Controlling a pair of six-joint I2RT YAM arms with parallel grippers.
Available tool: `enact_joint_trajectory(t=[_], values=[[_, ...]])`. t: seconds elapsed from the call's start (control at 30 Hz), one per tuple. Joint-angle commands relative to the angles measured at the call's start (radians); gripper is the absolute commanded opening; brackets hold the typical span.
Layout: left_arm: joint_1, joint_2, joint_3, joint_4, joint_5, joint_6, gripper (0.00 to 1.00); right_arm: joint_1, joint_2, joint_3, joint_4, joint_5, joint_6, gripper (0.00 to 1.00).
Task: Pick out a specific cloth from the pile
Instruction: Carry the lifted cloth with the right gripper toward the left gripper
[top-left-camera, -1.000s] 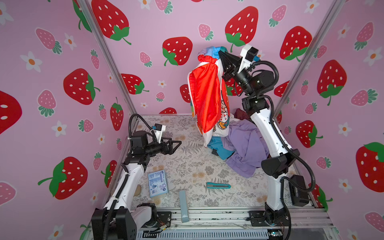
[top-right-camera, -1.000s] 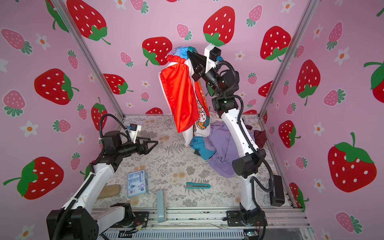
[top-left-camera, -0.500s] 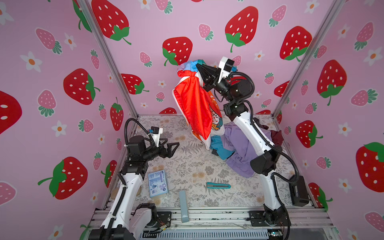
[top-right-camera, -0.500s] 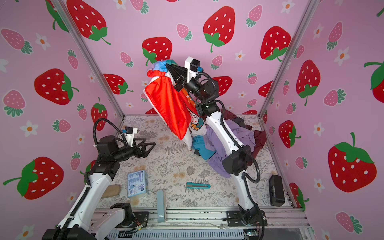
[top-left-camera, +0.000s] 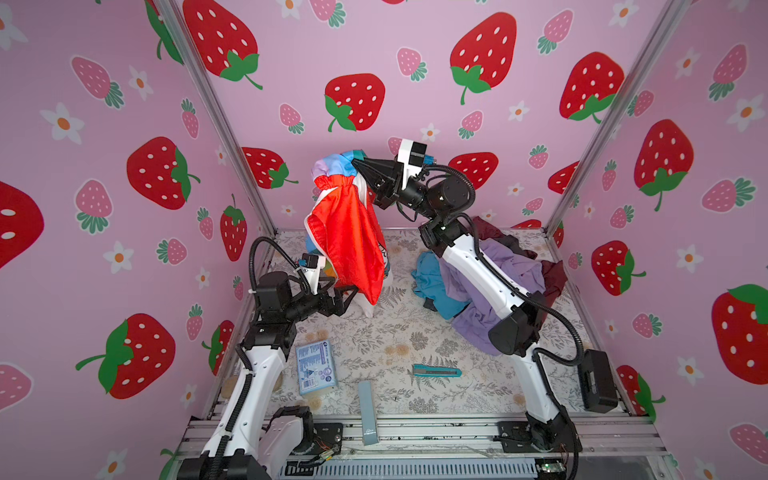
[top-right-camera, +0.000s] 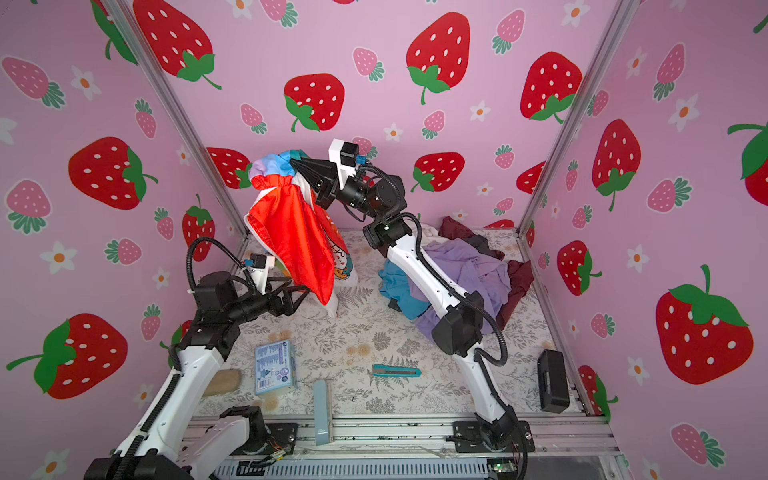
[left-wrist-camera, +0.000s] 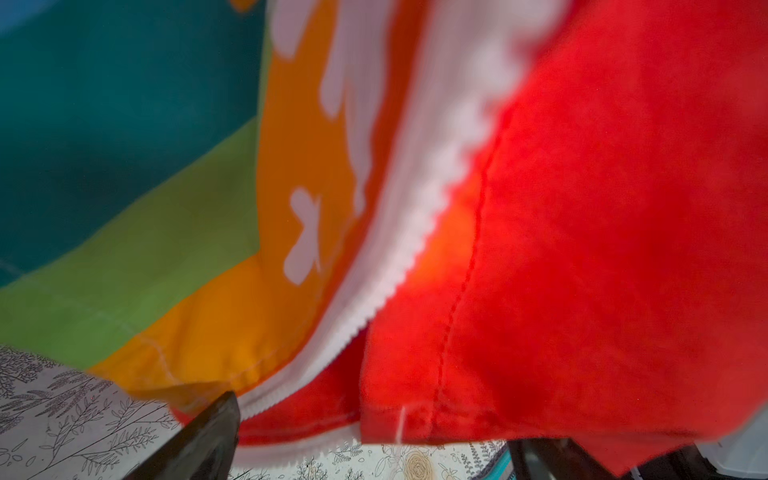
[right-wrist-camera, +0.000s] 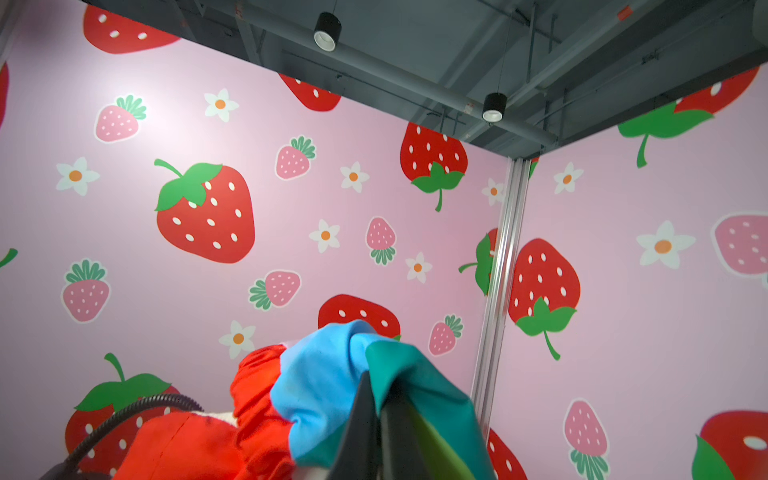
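While the floral-printed desk (top-left-camera: 395, 332) carries a blue-and-white packet (top-left-camera: 316, 368), a teal box cutter (top-left-camera: 436, 370), a grey-blue bar (top-left-camera: 366, 409) and, by the right wall, a black box (top-left-camera: 598, 380), all of these lie toward the front, well apart from the hanging garment. The pile (top-left-camera: 503, 266) sits at the rear right of the desk: lavender on top, teal-blue at its left edge, dark maroon behind. The right arm's white forearm crosses in front of the pile and hides part of it.

The cloth (top-left-camera: 349, 241) hangs in the air to the left of the pile, apart from it, with the red panel facing the camera in both top views and the white cartoon-print part behind. Whether its lowest tip touches the desk cannot be told.

The right tool (top-left-camera: 359, 165) is clamped tight on the cloth's rainbow-striped end, just above the red gathered trim, and carries the whole garment. The left tool (top-left-camera: 347, 296) is low, with its jaws spread wide. In the left wrist view the red hem hangs between its fingers (left-wrist-camera: 203, 436); contact cannot be made out.
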Motion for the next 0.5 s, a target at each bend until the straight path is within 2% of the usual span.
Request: enact_joint_trajectory(t=[0.0, 0.2, 0.37, 0.47], values=[[0.004, -0.015, -0.009, -0.001, -0.007, 0.027, 0.99, -0.034, -0.005, -0.077, -0.064, -0.028, 0.073, 0.0], [0.003, -0.016, -0.017, 0.018, -0.004, 0.018, 0.99, -0.065, 0.015, -0.255, -0.233, -0.101, 0.133, 0.0], [0.003, -0.012, -0.016, 0.021, 0.004, 0.012, 0.99, -0.065, 0.011, -0.441, -0.295, -0.087, 0.124, 0.0], [0.003, -0.012, -0.016, 0.026, 0.004, 0.009, 0.99, -0.063, 0.027, -0.489, -0.338, -0.103, 0.138, 0.0]])
